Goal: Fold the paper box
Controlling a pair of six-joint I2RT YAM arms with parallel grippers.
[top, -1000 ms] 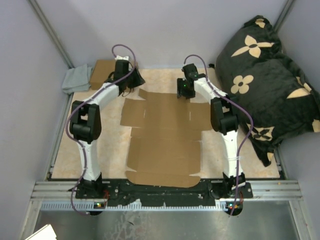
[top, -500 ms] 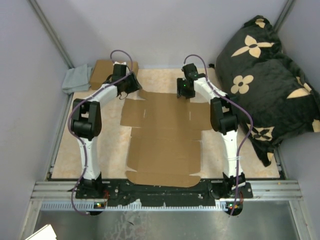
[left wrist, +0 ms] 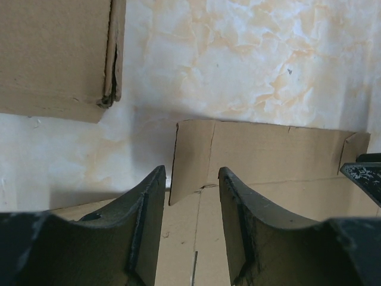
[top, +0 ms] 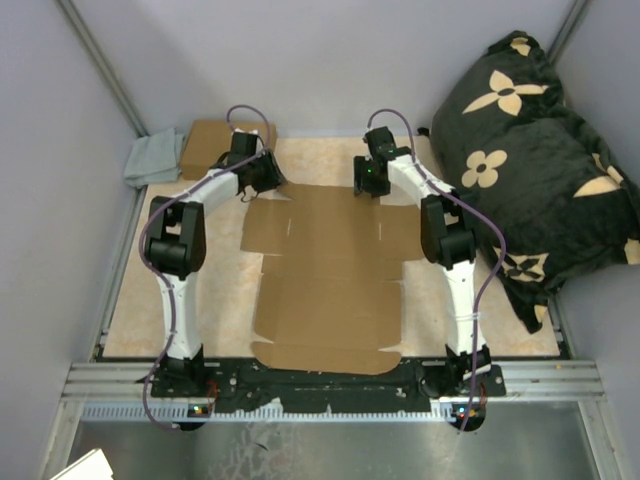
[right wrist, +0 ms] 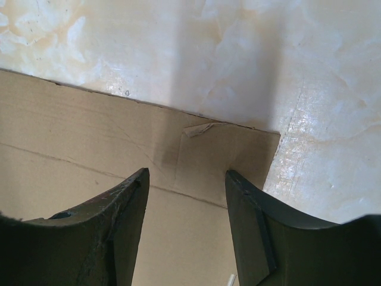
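The paper box (top: 330, 280) lies unfolded and flat on the marbled table, a brown die-cut sheet with side flaps and crease lines. My left gripper (top: 268, 180) hovers at its far left corner, open. In the left wrist view that corner flap (left wrist: 199, 152) shows in the gap of the left gripper (left wrist: 191, 179), slightly raised and touched by neither finger. My right gripper (top: 368, 187) sits over the far edge towards the right, also open. The right wrist view has the far right corner (right wrist: 238, 158) of the sheet below the right gripper (right wrist: 186, 179), with nothing held.
A smooth brown carton (top: 215, 145) lies at the back left, also seen as a carton (left wrist: 53, 53) beyond the left fingers. A grey cloth (top: 152, 158) lies beside it. A black flowered cushion (top: 530, 150) fills the right side. A metal rail (top: 330, 385) runs along the near edge.
My left gripper has come down at the sheet's far left corner. The right arm and the sheet have not moved.
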